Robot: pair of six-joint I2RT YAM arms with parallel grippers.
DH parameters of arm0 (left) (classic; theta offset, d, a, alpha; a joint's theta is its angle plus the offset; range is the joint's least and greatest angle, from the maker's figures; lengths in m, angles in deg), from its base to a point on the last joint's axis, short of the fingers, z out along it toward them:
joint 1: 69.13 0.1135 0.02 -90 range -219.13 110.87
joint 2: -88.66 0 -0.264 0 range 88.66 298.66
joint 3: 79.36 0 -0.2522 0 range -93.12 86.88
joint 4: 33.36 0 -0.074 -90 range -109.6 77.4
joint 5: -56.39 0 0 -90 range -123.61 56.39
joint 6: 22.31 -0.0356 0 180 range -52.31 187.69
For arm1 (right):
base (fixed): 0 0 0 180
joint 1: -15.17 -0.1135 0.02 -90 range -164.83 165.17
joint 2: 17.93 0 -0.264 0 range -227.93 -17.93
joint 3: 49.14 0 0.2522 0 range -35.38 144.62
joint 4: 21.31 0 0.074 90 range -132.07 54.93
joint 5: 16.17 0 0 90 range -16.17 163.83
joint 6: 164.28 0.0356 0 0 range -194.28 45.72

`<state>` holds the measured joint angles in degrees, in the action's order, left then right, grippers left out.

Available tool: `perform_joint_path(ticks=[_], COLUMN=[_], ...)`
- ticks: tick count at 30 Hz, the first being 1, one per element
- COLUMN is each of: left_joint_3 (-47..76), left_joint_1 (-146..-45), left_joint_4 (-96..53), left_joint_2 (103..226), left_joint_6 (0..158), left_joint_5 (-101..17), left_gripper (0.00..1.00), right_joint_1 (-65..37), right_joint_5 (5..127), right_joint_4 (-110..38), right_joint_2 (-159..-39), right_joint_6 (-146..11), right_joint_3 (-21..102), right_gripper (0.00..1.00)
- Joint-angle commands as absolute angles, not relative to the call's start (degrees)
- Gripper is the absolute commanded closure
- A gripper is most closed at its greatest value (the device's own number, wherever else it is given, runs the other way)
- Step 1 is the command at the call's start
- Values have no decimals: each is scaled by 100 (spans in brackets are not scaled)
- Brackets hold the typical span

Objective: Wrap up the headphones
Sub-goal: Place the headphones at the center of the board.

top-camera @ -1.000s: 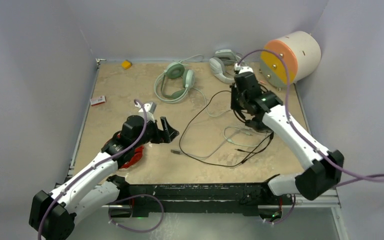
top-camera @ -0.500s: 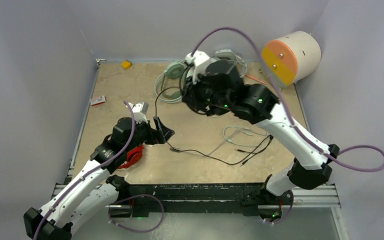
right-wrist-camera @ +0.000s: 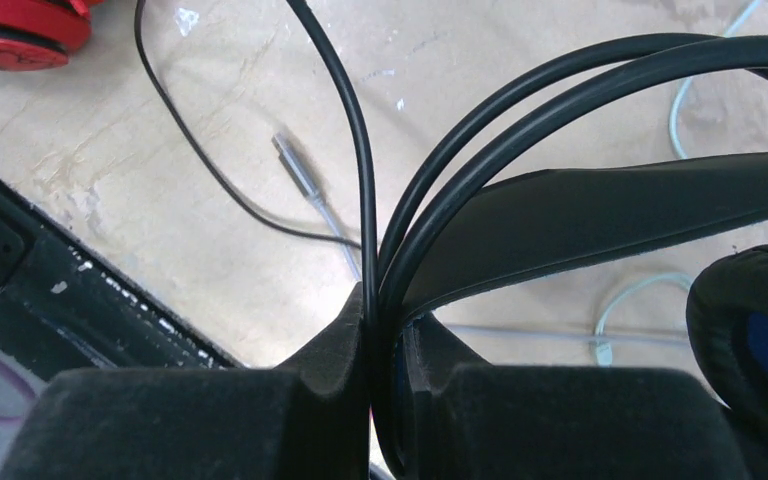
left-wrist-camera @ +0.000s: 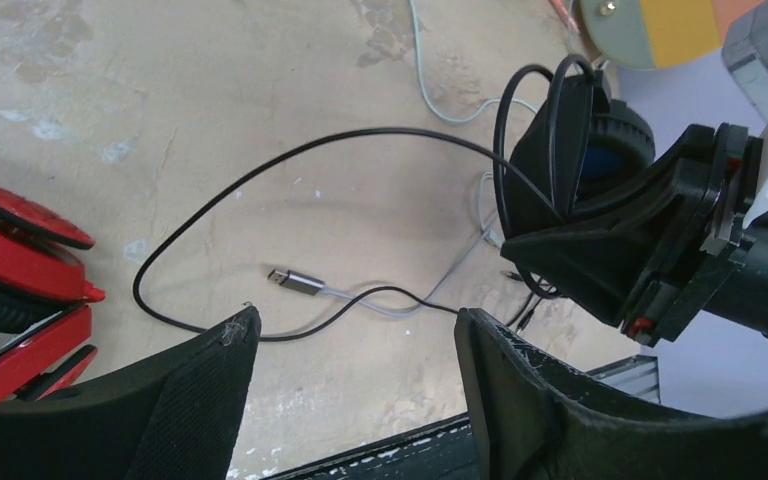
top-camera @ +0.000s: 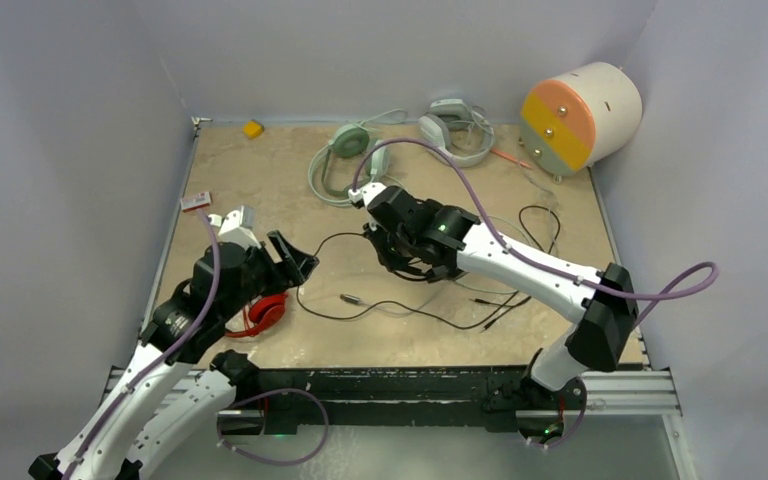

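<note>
The black headphones with blue ear cups hang at the table's middle, and my right gripper is shut on their headband together with loops of their black cable. In the top view that right gripper is held well above the centre. The cable trails left in a loop past a silver plug. My left gripper is open just left of the loop, with nothing between its fingers; the top view shows the left gripper. The red-and-black headphones lie under the left arm. The mint-green headphones lie at the back.
A grey-white headset rests at the back next to an orange, yellow and green drum. A small yellow piece and a red-and-white box sit at the far left. Pale cables cross the floor right of centre.
My right arm swung left and then came down a little over the table's centre with the black headphones, dragging the cable loop. The left gripper drew back to the left and narrowed slightly.
</note>
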<state>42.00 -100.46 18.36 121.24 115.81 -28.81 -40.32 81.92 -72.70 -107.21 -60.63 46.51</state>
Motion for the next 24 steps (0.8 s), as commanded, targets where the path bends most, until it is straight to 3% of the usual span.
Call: perform_joint_path(ticks=[1,12,17,24], left_joint_3=[4170,3550,3690,4008], left_joint_1=[-10069,-10058,-10028,-10005], left_joint_4=[1826,2350,2251,1383], left_joint_2=[12268,12966,13022,13445], left_joint_6=[11601,11622,11586,11266], left_joint_5=[-2710,-1619,-1561,-2248], left_gripper=[31,31,31,30], right_joint_1=[-4012,-4012,-4014,-4012], right_joint_5=[8282,7192,7205,7320], right_joint_4=[-6421,-5185,-4813,-4510], right_joint_2=[-11072,-11984,-11893,-11199], right_joint_6=[-6777,-7921,-7667,-7472], right_joint_3=[4685,4578,3947,3124], right_gripper=[100,98,61,43])
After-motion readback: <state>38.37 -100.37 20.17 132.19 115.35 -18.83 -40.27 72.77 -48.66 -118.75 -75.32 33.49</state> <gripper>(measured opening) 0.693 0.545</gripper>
